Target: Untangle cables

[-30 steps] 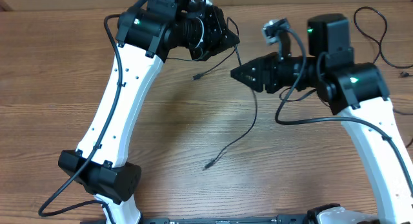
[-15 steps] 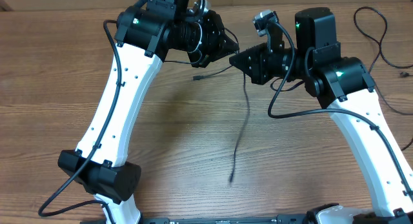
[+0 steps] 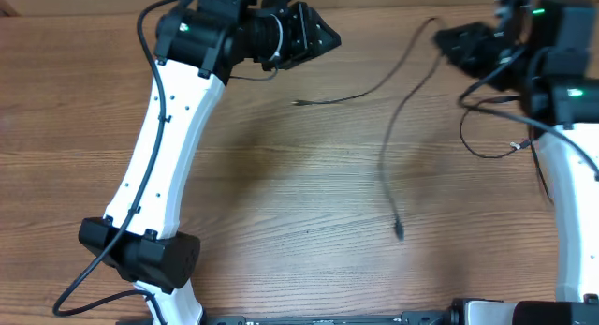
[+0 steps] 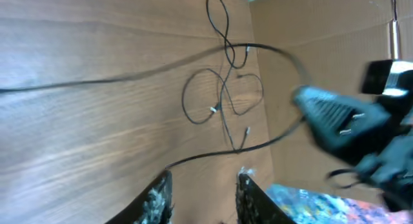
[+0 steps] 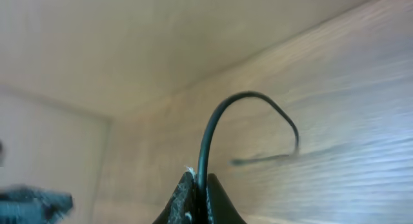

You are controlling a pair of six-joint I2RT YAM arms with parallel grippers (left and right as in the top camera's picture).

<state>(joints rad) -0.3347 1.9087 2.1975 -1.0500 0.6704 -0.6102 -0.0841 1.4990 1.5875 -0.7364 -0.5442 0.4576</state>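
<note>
My right gripper [image 3: 438, 33] at the back right is shut on a thin black cable [image 3: 386, 147]. One strand hangs down to a plug near the table's middle, and another runs left to a plug below my left gripper [image 3: 329, 39]. In the right wrist view the jaws [image 5: 200, 185] pinch the cable [image 5: 222, 111], which arcs up and over. My left gripper [image 4: 203, 192] is open and empty. Its view shows the stretched cable [image 4: 129, 72], the right gripper [image 4: 326, 114], and other cables [image 4: 222, 98] with silvery plugs in loose loops on the table.
A cardboard wall [image 4: 322, 30] stands behind the table. More black cord with a silvery plug [image 3: 487, 149] lies by the right arm [image 3: 571, 175]. The white left arm [image 3: 168, 147] crosses the left of the table.
My right gripper has pulled away to the right with the cable, drawing it out of the left gripper's area. The free end swung right. The left gripper shifted slightly and holds nothing.
</note>
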